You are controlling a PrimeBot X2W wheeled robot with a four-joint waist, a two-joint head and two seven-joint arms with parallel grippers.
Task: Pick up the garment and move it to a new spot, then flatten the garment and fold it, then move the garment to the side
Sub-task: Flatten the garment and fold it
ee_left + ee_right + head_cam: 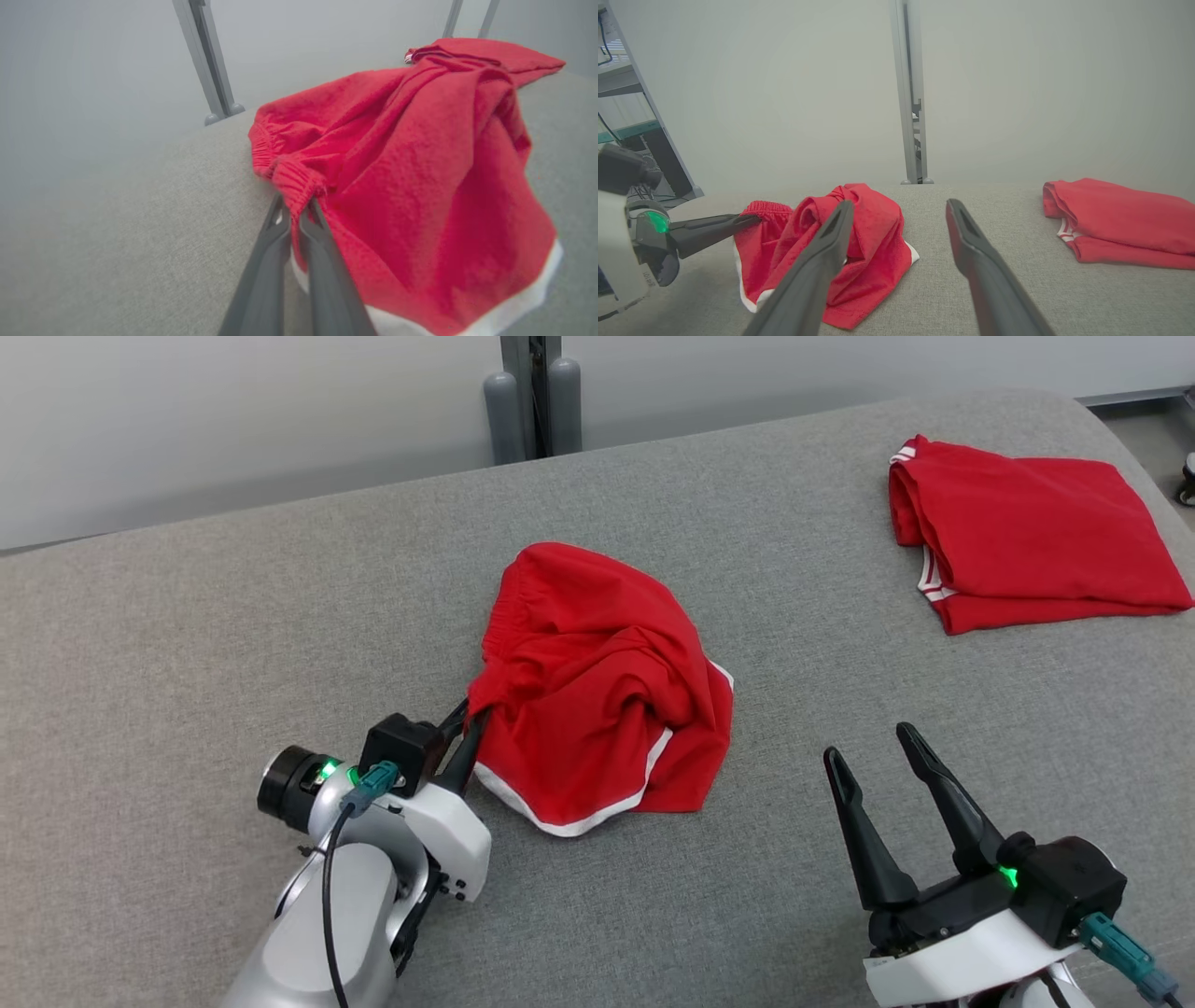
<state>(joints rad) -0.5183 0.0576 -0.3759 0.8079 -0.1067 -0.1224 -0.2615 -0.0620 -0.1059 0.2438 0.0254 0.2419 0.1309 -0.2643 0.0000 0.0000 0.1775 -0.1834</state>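
Note:
The garment (597, 686) is a crumpled pair of red shorts with a white hem, heaped in the middle of the grey padded table (187, 635). My left gripper (470, 719) is shut on the elastic waistband at the heap's left edge. In the left wrist view the two dark fingers pinch that gathered waistband (295, 184), with my left gripper (295, 205) closed around it. My right gripper (868, 739) stands open near the table's front right, apart from the cloth. The right wrist view shows my right gripper (899, 207) open, the garment (868, 247) behind its left finger.
A second pair of red shorts (1027, 532), folded, lies at the table's far right, also visible in the right wrist view (1125, 219). A grey post (532, 401) stands behind the table's far edge. Shelving (626, 116) stands off to the left.

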